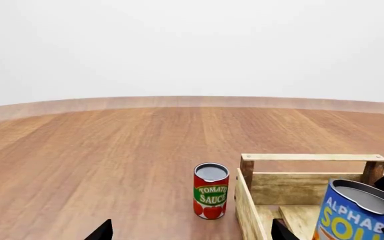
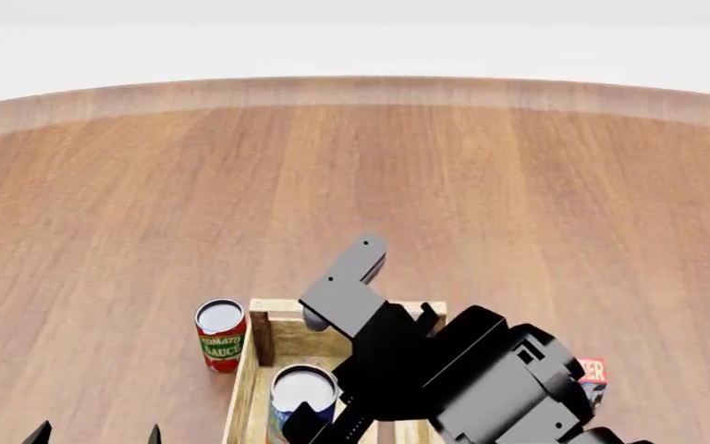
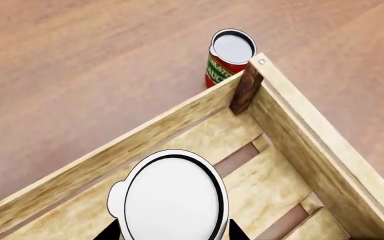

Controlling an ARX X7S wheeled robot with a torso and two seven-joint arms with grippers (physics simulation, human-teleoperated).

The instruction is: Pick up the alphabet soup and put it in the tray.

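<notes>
The alphabet soup [image 3: 172, 197], a blue-labelled can with a silver-white top, is held upright between the fingers of my right gripper [image 3: 172, 233], inside the walls of the tray [image 3: 312, 145]. I cannot tell whether the can touches the slatted floor. The head view shows the can [image 2: 303, 390] by the tray's left side [image 2: 256, 344], under my right arm. The left wrist view shows the can [image 1: 352, 215] in front of the tray's end bar [image 1: 312, 157]. My left gripper [image 1: 192, 235] is open and empty, left of the tray, low over the table.
A small red tomato sauce can [image 2: 221, 335] stands on the table just outside the tray's far left corner, also in the right wrist view [image 3: 231, 55]. A small red box [image 2: 591, 372] shows right of my right arm. The wooden table ends in a curved far edge.
</notes>
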